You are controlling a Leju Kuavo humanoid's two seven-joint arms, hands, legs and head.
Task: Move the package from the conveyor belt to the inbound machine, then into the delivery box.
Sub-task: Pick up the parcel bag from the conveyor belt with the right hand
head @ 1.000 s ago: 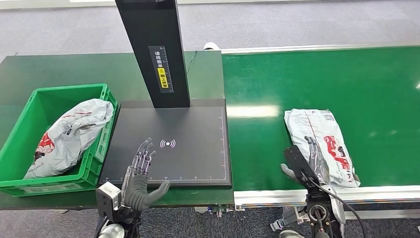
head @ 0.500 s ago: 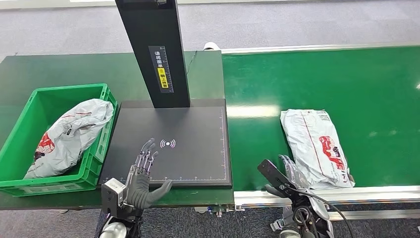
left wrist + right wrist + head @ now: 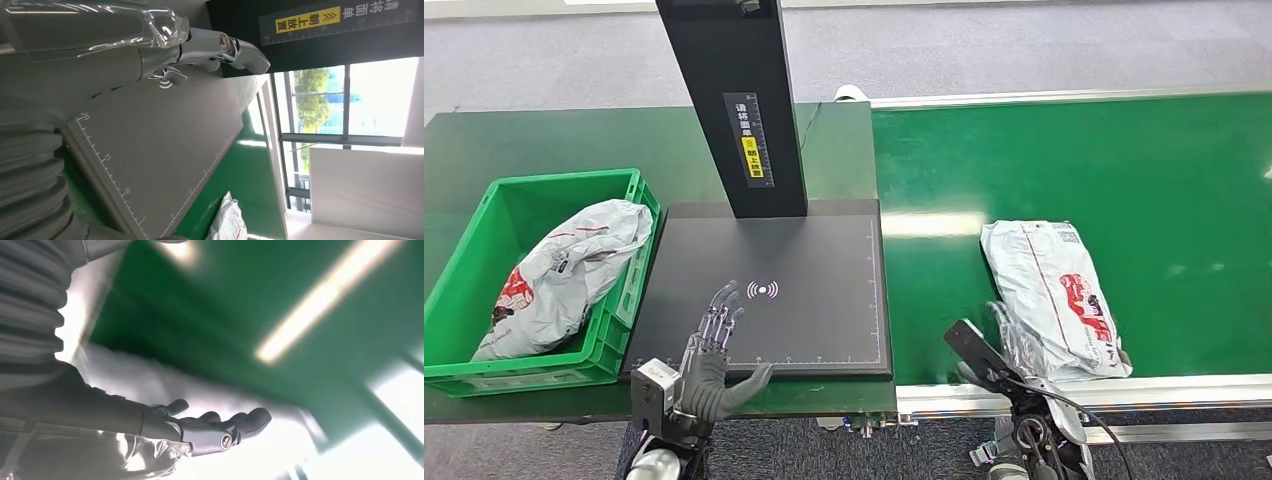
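A grey-white package with red print lies flat on the green conveyor belt, near its front edge. My right hand is open and low at the belt's front edge, its fingers stretched out by the package's near left corner. In the right wrist view, the right hand reaches over a blurred pale surface. My left hand is open with fingers spread over the front edge of the inbound machine's black plate. From the left wrist, the left hand hovers above the plate, with the package beyond it.
The machine's black column rises at the back of the plate. The green delivery box stands left of the plate and holds another grey package. A silver rail borders the belt's front edge.
My right hand has drawn back off the package to the belt's front edge and shifted left. The package has drifted slightly left along the belt. My left hand has barely moved.
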